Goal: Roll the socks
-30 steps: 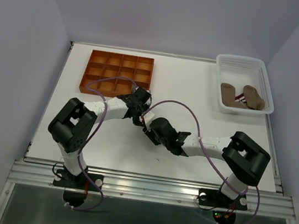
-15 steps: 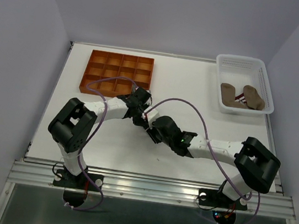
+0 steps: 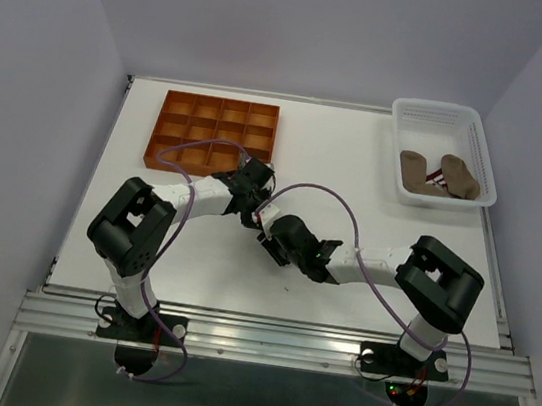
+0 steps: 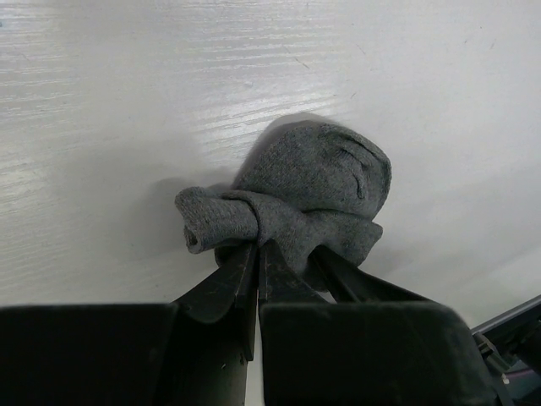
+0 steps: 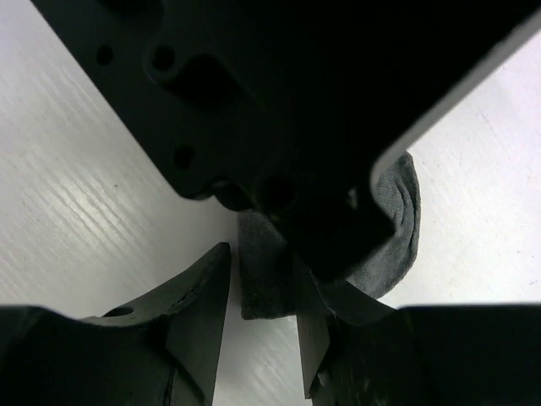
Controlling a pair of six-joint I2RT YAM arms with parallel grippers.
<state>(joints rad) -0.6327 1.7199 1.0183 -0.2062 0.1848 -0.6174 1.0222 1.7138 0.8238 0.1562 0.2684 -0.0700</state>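
Grey sock [image 4: 313,182], bundled, is seen on the bench [image 3: 354,184] just in front of the orange tray [image 3: 217,123], near its right end. Its near edge is pinched by the left gripper [image 4: 258,254], fingers pressed together. The right gripper [image 5: 258,296] is held slightly spread w/ sock fabric btwn its fingers. Tan socks [image 3: 441,174] are kept in a white basket [image 3: 436,107], far right of tray.
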